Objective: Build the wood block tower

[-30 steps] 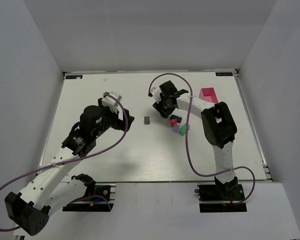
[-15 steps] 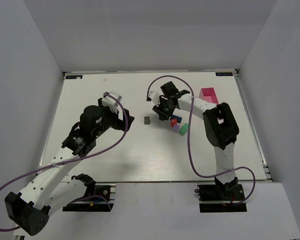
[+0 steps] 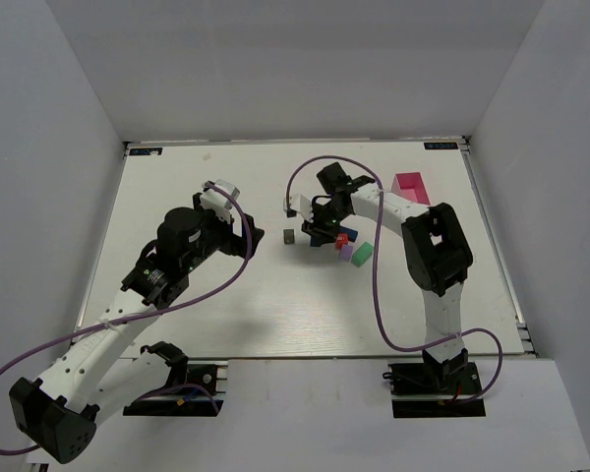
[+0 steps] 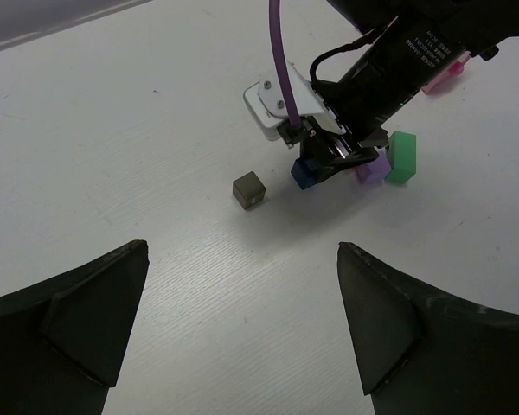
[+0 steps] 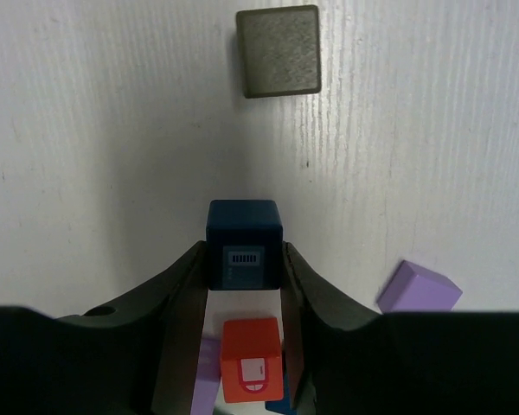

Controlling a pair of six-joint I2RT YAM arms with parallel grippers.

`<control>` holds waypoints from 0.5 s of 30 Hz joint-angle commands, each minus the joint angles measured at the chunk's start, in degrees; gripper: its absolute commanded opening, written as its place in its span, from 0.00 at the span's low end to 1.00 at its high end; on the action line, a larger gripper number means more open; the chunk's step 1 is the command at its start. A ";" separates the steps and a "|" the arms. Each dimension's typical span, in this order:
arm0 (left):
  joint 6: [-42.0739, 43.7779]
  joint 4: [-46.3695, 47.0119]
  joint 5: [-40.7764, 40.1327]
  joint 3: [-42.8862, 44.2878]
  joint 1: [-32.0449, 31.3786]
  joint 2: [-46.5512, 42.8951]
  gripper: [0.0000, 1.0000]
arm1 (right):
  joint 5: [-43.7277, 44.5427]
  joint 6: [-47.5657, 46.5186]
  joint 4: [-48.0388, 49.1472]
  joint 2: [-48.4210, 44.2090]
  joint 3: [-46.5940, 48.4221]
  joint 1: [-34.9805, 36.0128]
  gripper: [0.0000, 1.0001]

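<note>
Over the last second the right arm swung left across the counter (image 3: 275, 305), away from the pink tray (image 3: 410, 186). The right hand (image 5: 245, 259) narrowed down and ended up pinching a dark blue block (image 5: 245, 242), low over the counter and near the lone dark grey block (image 5: 279, 50). My guess is grey was meant as the base and blue was about to go on it.

The wood block tower (image 3: 349, 246) was only a loose cluster of red, purple and green pieces just to the right of that hand, so nothing was stacked yet. The left hand (image 4: 240, 251) hadn't budged: spread wide, nothing in it.

Writing-wise, there was white print on the right arm's black casing, too blurry to read. The blue block and the red block (image 5: 251, 372) each had a tiny white mark, but no legible text.
</note>
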 commanded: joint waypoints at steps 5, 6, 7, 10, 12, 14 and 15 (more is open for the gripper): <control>-0.01 -0.11 -0.15 -0.09 0.00 -0.25 1.00 | -2.59 -8.37 -2.24 0.74 4.16 0.93 0.25; -0.01 -0.11 -0.15 -0.09 0.00 -0.25 1.00 | -2.59 -8.99 -3.20 1.09 5.39 1.10 0.25; -0.01 -0.11 -0.15 -0.09 0.00 -0.25 1.00 | -2.33 -8.99 -3.47 2.57 6.71 1.28 0.25; -0.01 -0.64 -0.15 -0.09 0.00 -0.25 1.00 | -1.63 -9.78 -4.09 4.08 8.56 1.81 0.25; -0.01 -0.64 -0.15 -0.09 0.00 -0.25 1.00 | -1.27 -10.57 -4.26 4.96 8.91 2.16 0.25; -0.01 -0.64 -0.67 -0.09 0.00 -0.25 1.00 | -0.92 -11.10 -4.52 5.92 9.62 2.60 0.25; -0.01 -0.64 -0.68 -0.09 0.00 -0.77 1.00 | -0.83 -11.19 -4.70 6.28 9.88 2.77 0.25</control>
